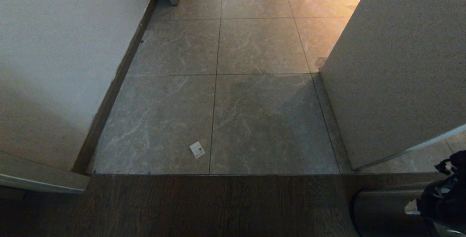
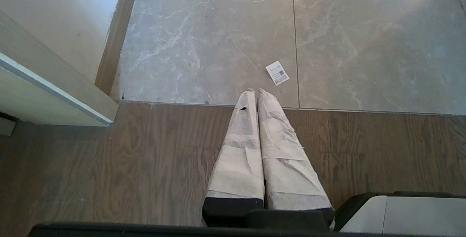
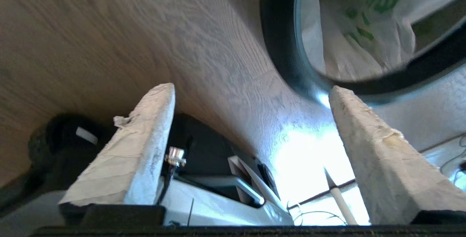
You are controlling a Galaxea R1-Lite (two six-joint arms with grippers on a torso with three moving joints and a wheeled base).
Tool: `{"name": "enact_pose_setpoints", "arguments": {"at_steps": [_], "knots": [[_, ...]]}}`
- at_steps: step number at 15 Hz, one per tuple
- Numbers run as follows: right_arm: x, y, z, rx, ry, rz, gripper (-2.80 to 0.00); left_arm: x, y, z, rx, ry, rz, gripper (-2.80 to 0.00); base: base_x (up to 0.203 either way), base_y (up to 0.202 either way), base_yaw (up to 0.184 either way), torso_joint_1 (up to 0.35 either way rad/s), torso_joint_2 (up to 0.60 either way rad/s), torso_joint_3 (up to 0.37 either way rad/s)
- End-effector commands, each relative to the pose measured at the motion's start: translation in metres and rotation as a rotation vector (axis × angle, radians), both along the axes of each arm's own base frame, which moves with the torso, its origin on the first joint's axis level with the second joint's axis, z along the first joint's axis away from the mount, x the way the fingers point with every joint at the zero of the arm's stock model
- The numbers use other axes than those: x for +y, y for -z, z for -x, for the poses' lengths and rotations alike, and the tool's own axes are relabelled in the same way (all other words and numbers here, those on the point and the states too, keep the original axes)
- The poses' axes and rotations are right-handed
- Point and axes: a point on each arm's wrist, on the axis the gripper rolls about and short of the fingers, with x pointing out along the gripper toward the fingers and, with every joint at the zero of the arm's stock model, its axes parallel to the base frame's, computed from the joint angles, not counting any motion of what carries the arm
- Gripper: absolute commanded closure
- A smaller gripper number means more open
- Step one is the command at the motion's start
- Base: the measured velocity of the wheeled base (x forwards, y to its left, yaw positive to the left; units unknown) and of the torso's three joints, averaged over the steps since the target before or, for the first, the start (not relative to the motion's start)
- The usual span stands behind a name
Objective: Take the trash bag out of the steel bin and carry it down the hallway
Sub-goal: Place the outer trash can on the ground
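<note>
a small white paper label [image 1: 197,149] with dark print lies on the grey marbled tiles, just beyond the metal threshold strip [image 1: 218,174] where dark wood flooring [image 1: 182,208] begins. a speckled panel [image 1: 393,66] stands at right; a brown baseboard [image 1: 116,84] runs along the left.

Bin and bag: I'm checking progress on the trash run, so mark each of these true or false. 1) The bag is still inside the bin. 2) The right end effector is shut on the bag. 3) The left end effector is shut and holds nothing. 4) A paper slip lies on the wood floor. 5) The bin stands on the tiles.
1) True: the bag sits inside the bin.
2) False: the right end effector is open, short of the bin's rim, holding nothing.
3) True: the left end effector has its fingers pressed together, empty.
4) False: the slip lies on the tiles.
5) False: the bin stands on the wood floor.
</note>
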Motion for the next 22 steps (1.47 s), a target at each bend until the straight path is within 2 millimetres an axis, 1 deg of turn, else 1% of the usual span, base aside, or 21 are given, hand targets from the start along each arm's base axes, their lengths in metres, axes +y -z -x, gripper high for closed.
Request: {"name": "enact_pose_setpoints", "arguments": {"at_steps": [1,4,10,15,17,22], "knots": [[-0.007,0.013,-0.008,0.019,0.018,-0.009,-2.80,0.000,0.000,0.000,0.000,-0.001,0.000,0.00,0.000,0.000,0.000,0.000,0.00,0.000],[-0.012,0.023,-0.018,-0.006,0.019,0.002,-2.80,0.000,0.000,0.000,0.000,-0.001,0.000,0.00,0.000,0.000,0.000,0.000,0.00,0.000],[-0.014,0.039,-0.027,-0.009,-0.005,-0.042,-2.80,0.000,0.000,0.000,0.000,-0.001,0.000,0.00,0.000,0.000,0.000,0.000,0.00,0.000],[-0.018,0.050,-0.042,-0.083,-0.035,-0.078,-2.80,0.000,0.000,0.000,0.000,-0.001,0.000,0.00,0.000,0.000,0.000,0.000,0.00,0.000],[-0.018,0.053,-0.045,-0.101,-0.053,-0.106,-2.80,0.000,0.000,0.000,0.000,-0.001,0.000,0.00,0.000,0.000,0.000,0.000,0.00,0.000],[-0.020,0.062,-0.050,-0.109,-0.057,-0.109,-2.80,0.000,0.000,0.000,0.000,-0.001,0.000,0.00,0.000,0.000,0.000,0.000,0.00,0.000]]}}
